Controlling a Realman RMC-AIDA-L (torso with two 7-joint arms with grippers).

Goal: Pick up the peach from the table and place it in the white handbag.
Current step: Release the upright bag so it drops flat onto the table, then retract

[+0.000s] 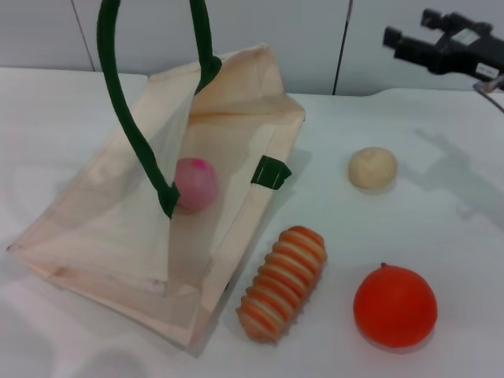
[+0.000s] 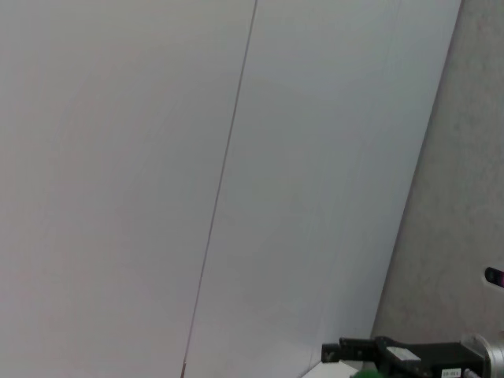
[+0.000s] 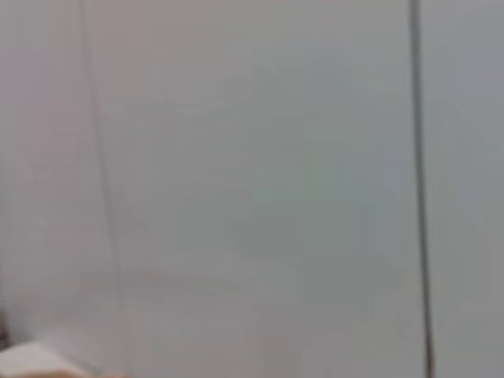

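Orange [image 1: 394, 305]: nearest on the table [image 1: 441, 213], on the right, not part of the job.
Striped roll [image 1: 283, 282]: just beside the bag's near corner, apart from the orange.
Peach [image 1: 194, 183]: lies inside the white handbag [image 1: 102, 236], seen through its open mouth, partly behind a green handle [image 1: 134, 118]; by my reading the placing is done.
White handbag: lies on its side with its mouth held agape by the raised handle, which leaves room to drop fruit in.
Bun [image 1: 372, 168]: farther right, well apart from the bag.
Right gripper [image 1: 398, 41]: high at the far right, clear of everything, carrying nothing; its fingers are open.
Left gripper: out of sight; one handle rises out of the head view's top, so it may be holding that up.
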